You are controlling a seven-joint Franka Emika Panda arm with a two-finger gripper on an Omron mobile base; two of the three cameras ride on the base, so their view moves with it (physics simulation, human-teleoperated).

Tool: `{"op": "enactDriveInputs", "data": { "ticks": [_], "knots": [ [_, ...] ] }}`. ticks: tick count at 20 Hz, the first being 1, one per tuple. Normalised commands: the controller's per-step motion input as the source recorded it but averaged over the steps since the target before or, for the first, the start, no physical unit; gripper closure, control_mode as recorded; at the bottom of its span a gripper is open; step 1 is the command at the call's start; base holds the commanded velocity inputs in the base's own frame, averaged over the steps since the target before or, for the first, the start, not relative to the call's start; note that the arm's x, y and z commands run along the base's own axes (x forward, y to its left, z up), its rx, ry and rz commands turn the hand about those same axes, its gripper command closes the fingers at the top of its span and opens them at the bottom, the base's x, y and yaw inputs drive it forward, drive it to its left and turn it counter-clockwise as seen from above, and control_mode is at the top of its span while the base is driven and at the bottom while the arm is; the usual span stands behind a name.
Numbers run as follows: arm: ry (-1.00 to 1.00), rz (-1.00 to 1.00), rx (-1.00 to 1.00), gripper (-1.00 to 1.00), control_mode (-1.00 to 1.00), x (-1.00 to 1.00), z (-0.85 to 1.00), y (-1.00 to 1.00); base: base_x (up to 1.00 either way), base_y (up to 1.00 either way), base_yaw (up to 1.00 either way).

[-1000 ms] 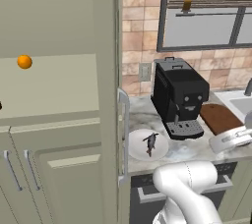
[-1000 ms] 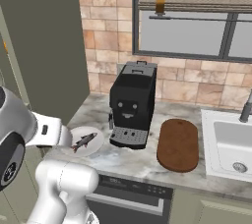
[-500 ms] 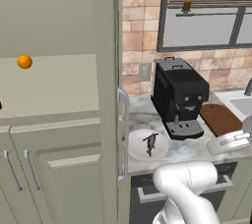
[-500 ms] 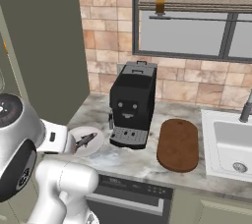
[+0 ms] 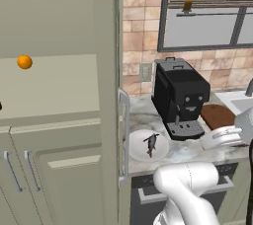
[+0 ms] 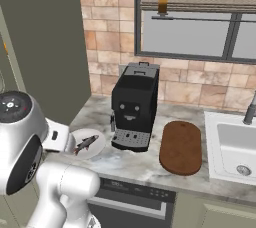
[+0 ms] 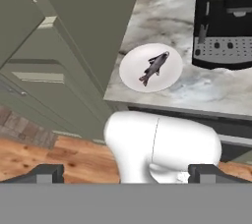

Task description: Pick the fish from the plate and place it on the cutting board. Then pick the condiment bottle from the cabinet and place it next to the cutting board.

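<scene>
Arm swung lower since prior frame | claw [image 7: 126, 174] released, jaws wide, high above table [image 7: 216, 95] | fish [image 7: 154, 68] on plate [image 7: 129, 73], far ahead of claw | long axis diagonal, near-left to far-right

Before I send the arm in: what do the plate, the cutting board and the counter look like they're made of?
The plate looks like glazed ceramic: plain white, smooth, no pattern, though white plastic can't be ruled out. The cutting board looks like wood: flat, dark brown, matte. The counter looks like polished marble or stone: pale grey with cloudy veining. All are rendered, so these are looks only.
</scene>
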Motion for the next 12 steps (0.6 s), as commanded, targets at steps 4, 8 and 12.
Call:
{"op": "enactDriveInputs", "data": {
  "ticks": [4,8,12],
  "knots": [
    [0.02,-0.02,0.04,-1.00,-1.00,0.13,-0.04,0.16,0.00,0.00,0.00],
    [0.00,-0.03,0.03,-1.00,-1.00,0.06,-0.16,0.11,0.00,0.00,0.00],
    [0.01,-0.03,0.02,-1.00,-1.00,0.05,-0.23,0.04,0.00,0.00,0.00]
  ]
}}
